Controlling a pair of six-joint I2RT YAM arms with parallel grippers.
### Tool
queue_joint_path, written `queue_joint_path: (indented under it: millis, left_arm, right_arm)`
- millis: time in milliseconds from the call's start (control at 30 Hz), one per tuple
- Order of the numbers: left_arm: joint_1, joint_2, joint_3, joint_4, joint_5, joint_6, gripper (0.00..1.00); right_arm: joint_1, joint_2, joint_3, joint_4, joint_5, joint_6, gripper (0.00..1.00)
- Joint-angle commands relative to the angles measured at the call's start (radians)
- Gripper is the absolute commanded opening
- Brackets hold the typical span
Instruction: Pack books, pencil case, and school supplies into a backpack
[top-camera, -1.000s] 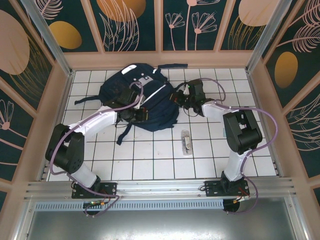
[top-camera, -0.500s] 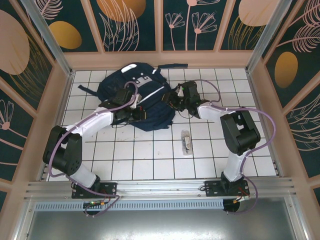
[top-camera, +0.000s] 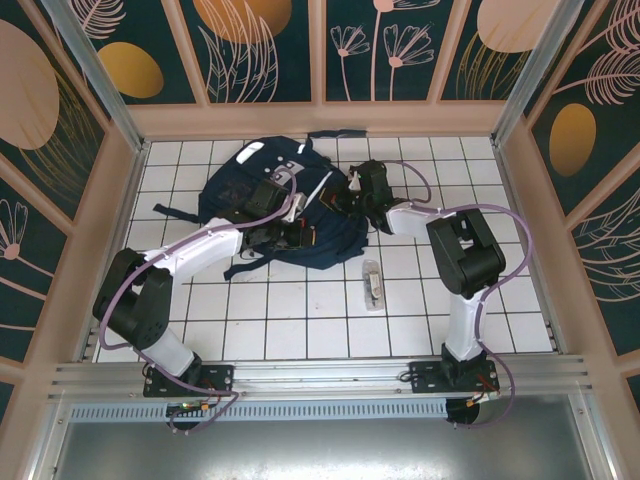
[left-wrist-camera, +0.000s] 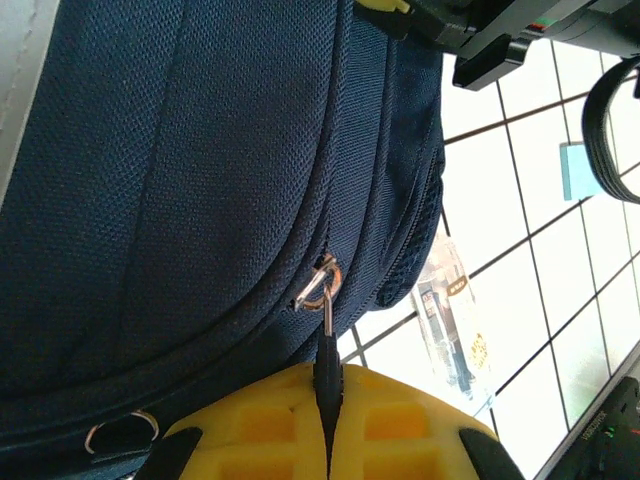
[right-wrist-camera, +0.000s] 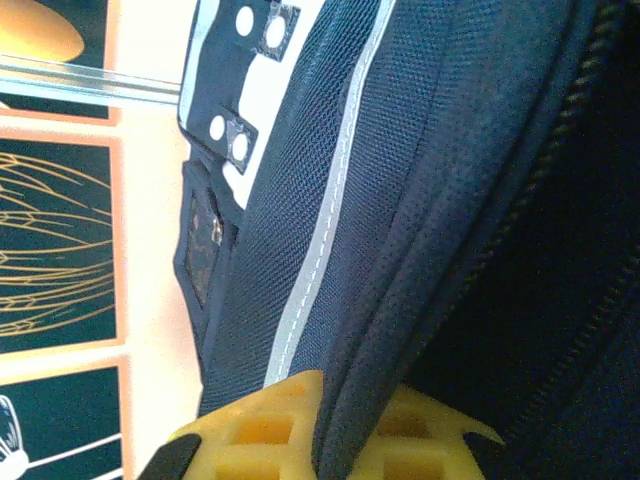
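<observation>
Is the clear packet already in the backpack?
No, the packet lies on the tiles beside the backpack.

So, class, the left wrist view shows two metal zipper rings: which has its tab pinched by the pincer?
The upper ring, mid-seam on the backpack: its dark tab runs between the left pincer's yellow pads. The lower-left ring is untouched.

We look down from above and behind the arm bases over the whole tiled table (top-camera: 300, 330). Our two wrist cameras sit pressed close against the backpack (top-camera: 222, 195), which all three views share.
</observation>
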Motion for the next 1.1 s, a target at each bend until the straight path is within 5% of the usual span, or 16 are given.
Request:
queue_joint_path:
  millis: [0, 367, 833, 967, 1067]
  left_arm:
    - [-0.019, -0.016, 0.021, -0.026, -0.028, 0.032, 0.0]
    - [0.225, -0.086, -0.15, -0.182, -0.229, 0.166, 0.0]
    - [0.25, -0.124, -0.02, -0.308, -0.402, 0.2, 0.0]
    - [0.251, -0.152, 0.016, -0.323, -0.407, 0.203, 0.34]
    - [0.248, -0.188, 0.035, -0.27, -0.317, 0.19, 0.44]
  right_arm:
    - [-0.005, -0.01, -0.026, 0.087, 0.028, -0.017, 0.0]
    - [-0.106, -0.077, -0.082, 0.039, -0.057, -0.202, 0.0]
    - [-0.111, -0.049, 0.069, -0.113, -0.085, -0.294, 0.0]
    - [-0.109, -0.031, 0.102, -0.108, -0.134, -0.245, 0.0]
    - [-0.102, -0.011, 0.131, -0.097, -0.185, -0.197, 0.16]
